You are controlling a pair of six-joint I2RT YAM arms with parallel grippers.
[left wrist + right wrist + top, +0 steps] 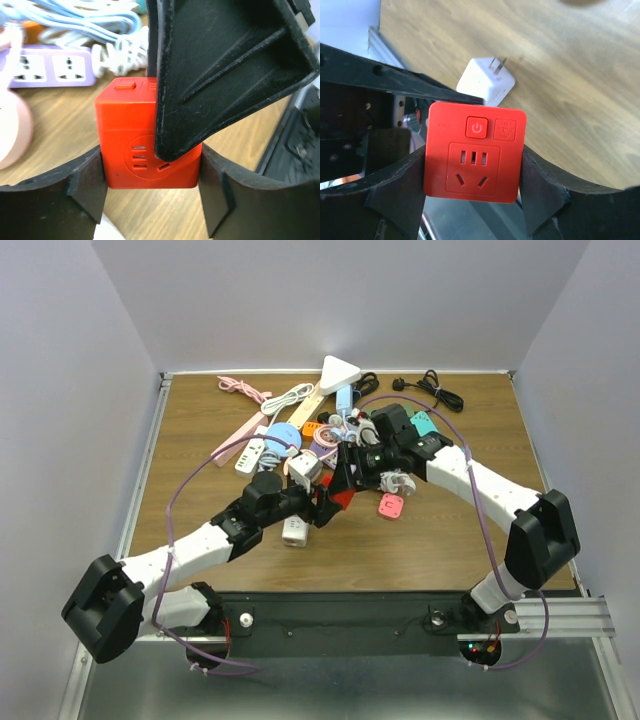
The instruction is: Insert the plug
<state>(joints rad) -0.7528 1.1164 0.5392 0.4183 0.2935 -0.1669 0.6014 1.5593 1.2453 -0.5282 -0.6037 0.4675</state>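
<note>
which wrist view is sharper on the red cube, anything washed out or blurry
Right wrist: red socket cube crisp, top-left corner of the picture washed out white. Left wrist: cube sharp too, but the purple power strip behind is soft and a black finger blocks much of the frame.

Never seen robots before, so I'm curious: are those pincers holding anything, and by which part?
Both are at one red socket cube: the right pincer squeezes two opposite side faces, and the left pincer is letting go.
</note>
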